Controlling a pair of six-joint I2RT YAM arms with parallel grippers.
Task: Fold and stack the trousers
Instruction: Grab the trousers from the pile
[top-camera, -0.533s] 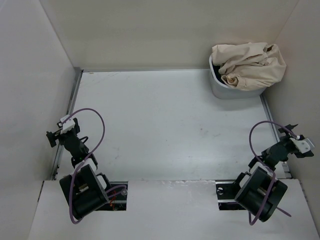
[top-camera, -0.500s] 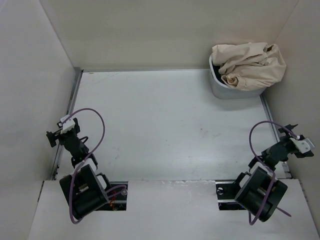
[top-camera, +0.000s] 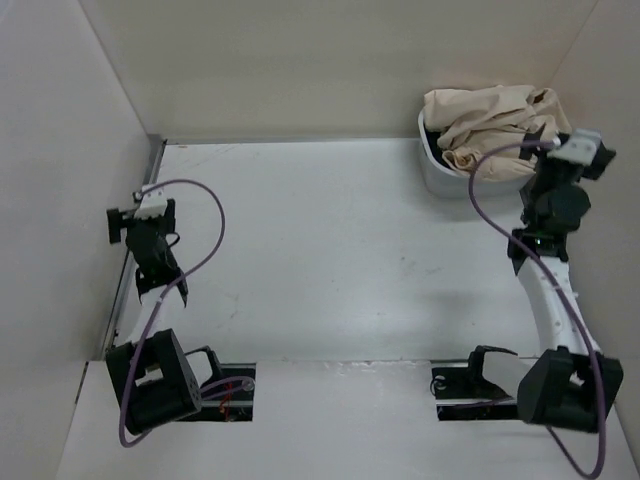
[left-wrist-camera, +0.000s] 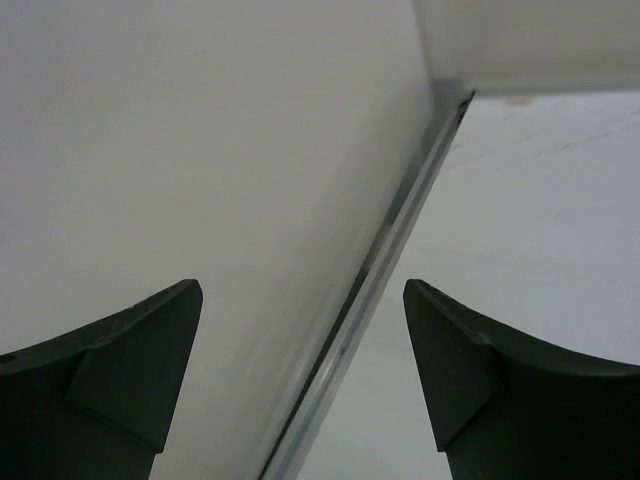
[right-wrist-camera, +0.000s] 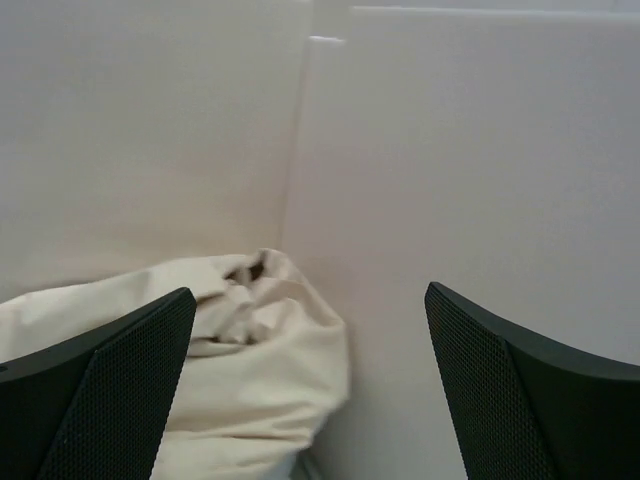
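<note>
The beige trousers (top-camera: 492, 128) lie crumpled in a heap in a grey bin (top-camera: 440, 178) at the table's back right corner. They also show in the right wrist view (right-wrist-camera: 230, 360), low and to the left. My right gripper (top-camera: 580, 150) is raised beside the bin's right side, close to the heap, open and empty (right-wrist-camera: 310, 400). My left gripper (top-camera: 135, 215) is raised near the left wall, open and empty (left-wrist-camera: 300, 380), far from the trousers.
White walls enclose the table on the left, back and right. A metal rail (left-wrist-camera: 385, 260) runs along the foot of the left wall. The white tabletop (top-camera: 330, 250) lies between the arms.
Both arms have risen from their low rest poses. The right arm has reached back toward the bin; the left gripper has moved a little farther back along the left wall.
</note>
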